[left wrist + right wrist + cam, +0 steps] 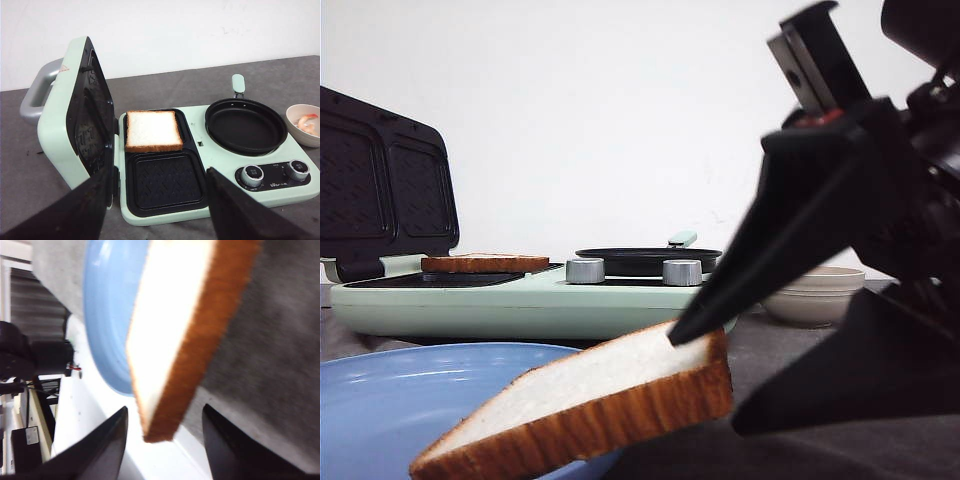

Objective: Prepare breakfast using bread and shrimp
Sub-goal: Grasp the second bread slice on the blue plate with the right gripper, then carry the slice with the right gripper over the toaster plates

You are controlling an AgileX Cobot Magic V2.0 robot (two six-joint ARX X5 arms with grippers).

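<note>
- Right end effector (705,355) is open around a bread slice (590,400) at its corner, slice tilted up, lower end over the rim of the blue plate (380,400).
- Second slice (152,131) lies flat in the far well of the mint sandwich maker (165,220); the ribbed near well is bare.
- Left end effector (157,210) has its fingers apart, holding nothing.
- Shrimp (307,122) sit in the beige bowl (295,125), just beside the round black pan (246,126).
- Grey matte tabletop (30,175).

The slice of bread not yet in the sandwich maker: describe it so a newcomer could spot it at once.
Find the mint-green sandwich maker; in front of it lies a blue plate. The slice tilts up off that plate's edge, its raised corner between the right gripper fingers. The other slice lies flat in the maker's far tray.
</note>
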